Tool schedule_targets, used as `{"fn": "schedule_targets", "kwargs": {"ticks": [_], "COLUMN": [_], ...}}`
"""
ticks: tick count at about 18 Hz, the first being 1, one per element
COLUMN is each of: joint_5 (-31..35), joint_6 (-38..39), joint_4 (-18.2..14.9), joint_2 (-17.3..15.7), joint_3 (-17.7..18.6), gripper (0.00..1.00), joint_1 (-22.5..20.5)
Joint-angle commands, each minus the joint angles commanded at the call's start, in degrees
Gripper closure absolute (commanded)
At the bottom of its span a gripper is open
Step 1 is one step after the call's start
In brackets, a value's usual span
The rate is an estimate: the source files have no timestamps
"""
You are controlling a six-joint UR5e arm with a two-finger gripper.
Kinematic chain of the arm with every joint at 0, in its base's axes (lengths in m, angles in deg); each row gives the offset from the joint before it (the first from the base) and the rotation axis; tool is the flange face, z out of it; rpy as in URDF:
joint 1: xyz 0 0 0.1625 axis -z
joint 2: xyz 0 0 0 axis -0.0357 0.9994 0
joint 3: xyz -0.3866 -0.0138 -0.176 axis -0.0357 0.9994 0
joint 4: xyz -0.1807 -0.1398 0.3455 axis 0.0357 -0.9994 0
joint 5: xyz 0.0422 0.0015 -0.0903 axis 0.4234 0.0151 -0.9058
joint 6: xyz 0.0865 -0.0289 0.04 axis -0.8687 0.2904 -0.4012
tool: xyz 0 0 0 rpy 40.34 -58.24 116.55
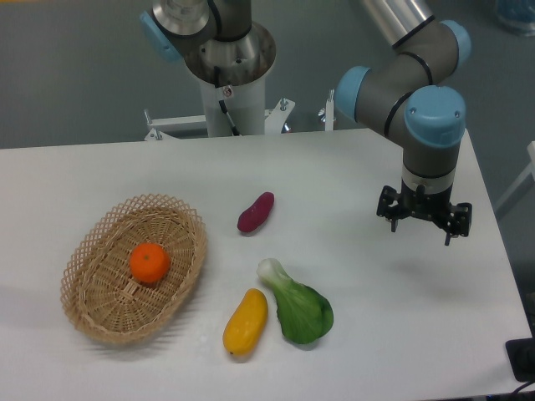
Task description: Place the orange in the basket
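Orange (150, 262) sits inside the basket (92, 246), near its middle, so the job looks done. Far off to the right of the basket, above the table (359, 334), hangs the gripper (423, 224), holding nothing, with its fingers spread apart.

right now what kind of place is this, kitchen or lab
Most likely a robotics lab, not a kitchen. An industrial arm with its hand hangs over a plain white table, and the basket holding the orange looks like a staged test setup.
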Motion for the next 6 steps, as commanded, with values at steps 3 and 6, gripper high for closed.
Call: {"fn": "schedule_targets", "kwargs": {"ticks": [3, 6], "joint_5": [0.00, -0.26], "joint_6": [0.00, 0.00], "joint_4": [0.09, 0.09], "joint_2": [-0.44, -0.88], "joint_3": [0.97, 1.23], "gripper": [0.00, 0.00], "joint_1": [-0.09, -0.35]}}
